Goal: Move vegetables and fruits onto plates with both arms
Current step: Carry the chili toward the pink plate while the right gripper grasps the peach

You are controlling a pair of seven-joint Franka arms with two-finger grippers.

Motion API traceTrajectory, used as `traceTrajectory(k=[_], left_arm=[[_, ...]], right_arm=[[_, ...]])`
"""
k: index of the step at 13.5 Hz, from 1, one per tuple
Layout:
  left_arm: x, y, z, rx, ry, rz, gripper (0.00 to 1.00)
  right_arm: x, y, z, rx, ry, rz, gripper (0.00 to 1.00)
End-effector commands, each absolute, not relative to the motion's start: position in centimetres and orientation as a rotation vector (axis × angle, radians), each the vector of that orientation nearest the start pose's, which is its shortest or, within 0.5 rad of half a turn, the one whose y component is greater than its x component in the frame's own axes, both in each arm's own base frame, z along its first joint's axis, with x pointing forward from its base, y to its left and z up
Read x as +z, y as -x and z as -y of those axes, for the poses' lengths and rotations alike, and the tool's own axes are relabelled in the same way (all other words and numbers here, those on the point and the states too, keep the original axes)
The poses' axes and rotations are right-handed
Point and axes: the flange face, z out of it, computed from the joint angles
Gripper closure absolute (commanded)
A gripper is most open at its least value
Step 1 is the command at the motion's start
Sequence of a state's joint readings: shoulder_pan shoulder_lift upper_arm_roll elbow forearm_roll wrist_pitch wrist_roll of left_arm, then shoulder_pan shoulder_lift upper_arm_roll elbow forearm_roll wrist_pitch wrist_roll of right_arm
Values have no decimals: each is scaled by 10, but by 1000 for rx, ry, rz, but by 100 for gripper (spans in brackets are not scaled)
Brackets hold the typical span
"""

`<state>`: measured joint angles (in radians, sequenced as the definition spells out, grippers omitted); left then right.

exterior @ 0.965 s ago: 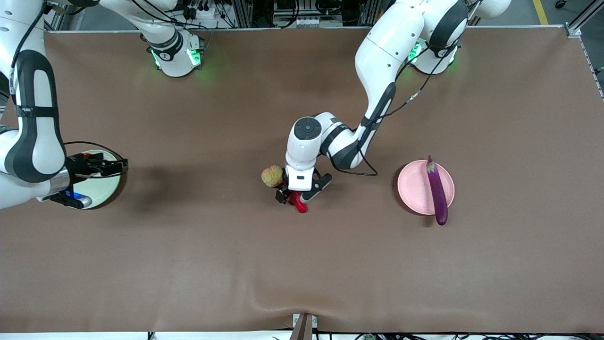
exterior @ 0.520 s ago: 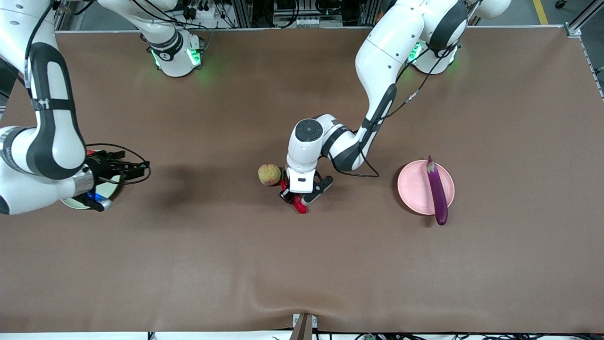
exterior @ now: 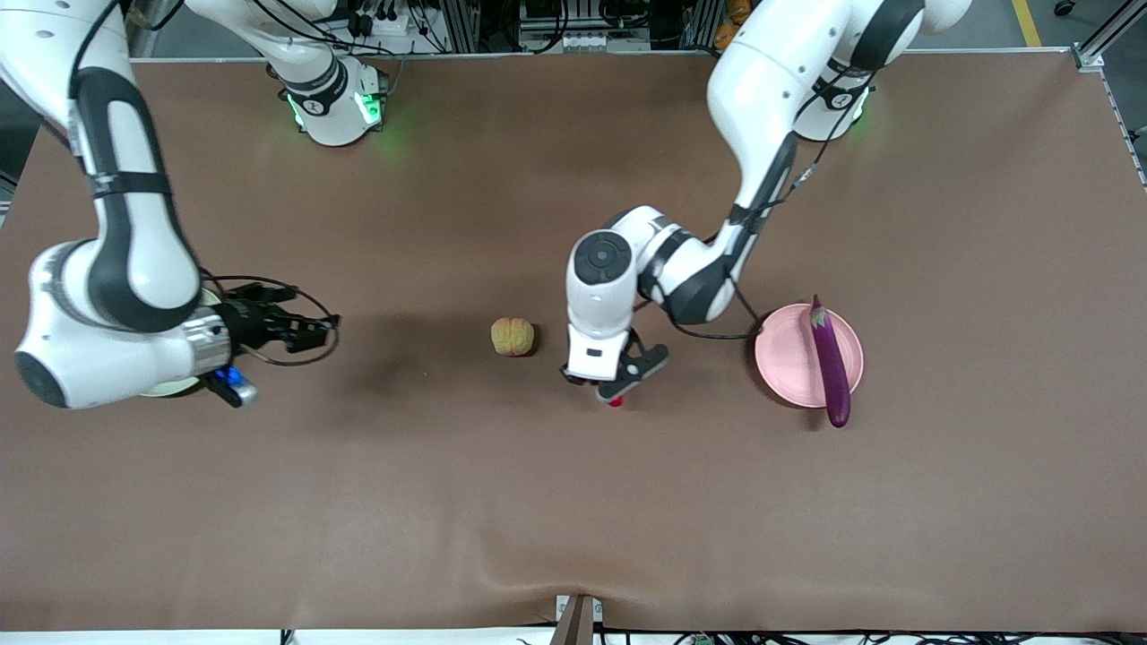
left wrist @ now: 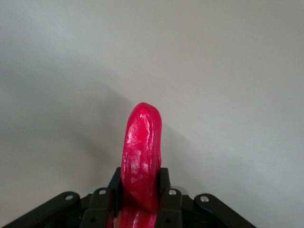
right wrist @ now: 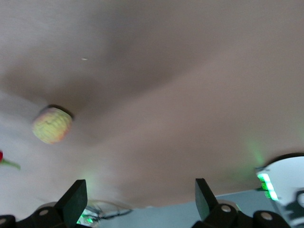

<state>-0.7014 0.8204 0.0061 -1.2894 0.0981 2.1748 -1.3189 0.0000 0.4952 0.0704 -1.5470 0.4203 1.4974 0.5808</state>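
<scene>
Left gripper (exterior: 612, 394) is up over the middle of the brown worktop (exterior: 573, 502), between the peach and the pink plate. Its fingers (left wrist: 166, 197) are clamped on the red chili pepper (left wrist: 141, 156); in the left wrist view the glossy pepper sticks out straight from between the two black pads, with bare worktop under it. In the front view only a small red tip shows below the gripper body.

The peach (exterior: 513, 336), pale yellow-pink, sits alone on the worktop near its middle, just beside the left gripper on the side toward the right arm's end, apart from it. It also shows in the right wrist view (right wrist: 52, 125).

The pink plate (exterior: 789, 358) lies toward the left arm's end of the worktop. The purple eggplant (exterior: 830, 363) lies across it lengthwise, its stem end at the plate edge nearest the robot bases, its other end overhanging the rim nearest the front camera and touching the worktop.

Right gripper (exterior: 309, 329) hangs over the worktop near the right arm's end, fingers (right wrist: 76, 199) wide apart and holding nothing. The green plate (exterior: 170, 390) is almost wholly hidden under the right arm; only a pale sliver of rim shows. Pomegranate not visible in any view.
</scene>
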Motion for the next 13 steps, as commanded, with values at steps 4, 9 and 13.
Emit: traceTrajectory(k=[4,9,13], left_arm=[[296,-614,354,89,2942,469,100],[301,-591,229,72,3007,261,100],[284,-571,197,-47,3068,205,100]], right_arm=[[329,-620,-220,710,2643,-1010,0],[281,-608,-327,429,2775,-858,0],[262,-599,-361,258,2953,-601,0]])
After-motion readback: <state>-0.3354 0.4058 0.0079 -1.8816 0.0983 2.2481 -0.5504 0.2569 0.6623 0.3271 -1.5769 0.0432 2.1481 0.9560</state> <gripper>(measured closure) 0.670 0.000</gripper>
